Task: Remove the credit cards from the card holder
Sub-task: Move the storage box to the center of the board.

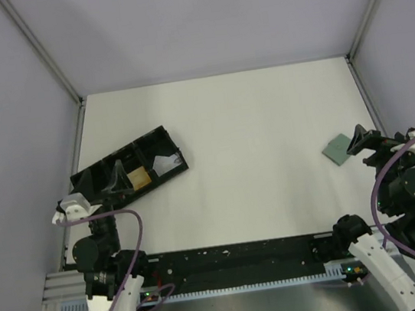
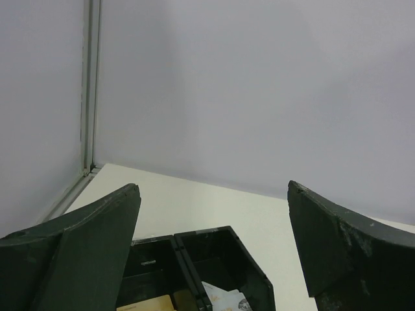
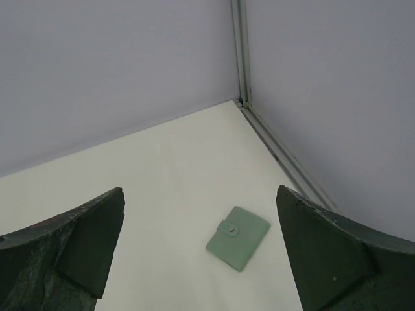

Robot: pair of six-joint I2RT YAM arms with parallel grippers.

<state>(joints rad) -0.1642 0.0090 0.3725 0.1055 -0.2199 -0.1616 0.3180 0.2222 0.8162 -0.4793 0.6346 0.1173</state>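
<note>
Left gripper (image 2: 213,188): jaws spread wide, holding nothing; it hangs over the black tray (image 1: 87,178) at the near left.
Right gripper (image 3: 200,191): also released and empty; near right.
Card holder (image 3: 238,238): folded shut with its tab down, flat on the table (image 1: 249,119) at the right, just beyond your right fingertips.
Credit cards: a tan card (image 1: 141,176) and a silvery card (image 1: 167,162) lie in the tray's middle and right compartments; you cannot see whether any remain inside the holder.
Risk: pinching the flat holder from above may push it towards the right wall; opening it one-handed may drag it; bring your left arm over to steady it.
</note>
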